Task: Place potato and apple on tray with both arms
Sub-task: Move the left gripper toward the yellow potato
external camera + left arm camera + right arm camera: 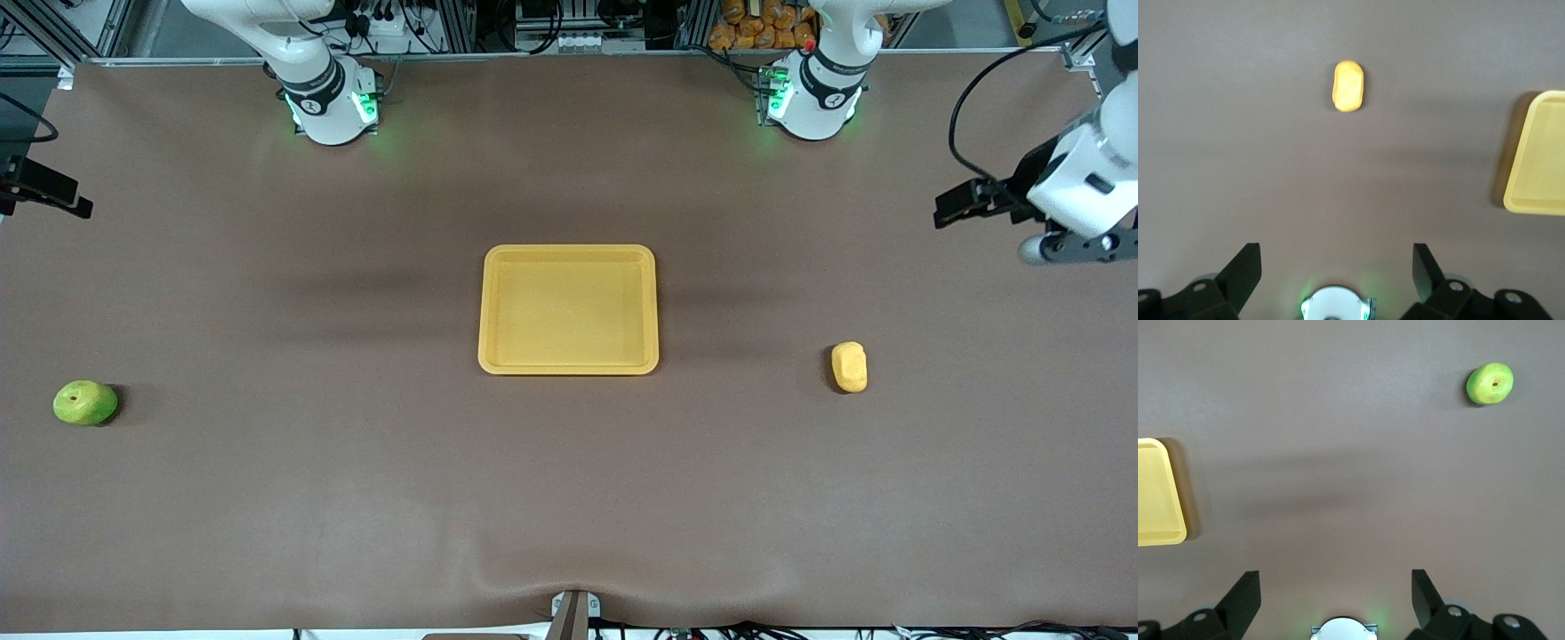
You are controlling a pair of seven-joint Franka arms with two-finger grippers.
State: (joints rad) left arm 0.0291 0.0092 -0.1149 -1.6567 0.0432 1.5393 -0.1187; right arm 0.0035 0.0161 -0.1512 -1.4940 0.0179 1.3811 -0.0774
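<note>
The yellow tray [569, 366] lies in the middle of the table with nothing on it. The green apple [85, 403] rests toward the right arm's end of the table, nearer the front camera than the tray. The yellow-orange potato [849, 366] lies toward the left arm's end. My left gripper [1337, 267] hangs open high over bare table, with the potato [1349, 86] and the tray's corner [1538, 153] below it. My right gripper [1336, 587] is also open and empty high over the table, with the apple [1489, 384] and the tray's edge [1155, 493] in its view.
A brown mat [356, 498] covers the whole table. The two green-lit arm bases [331, 107] [813, 102] stand along the edge farthest from the front camera. A small bracket [573, 613] sits at the edge nearest that camera.
</note>
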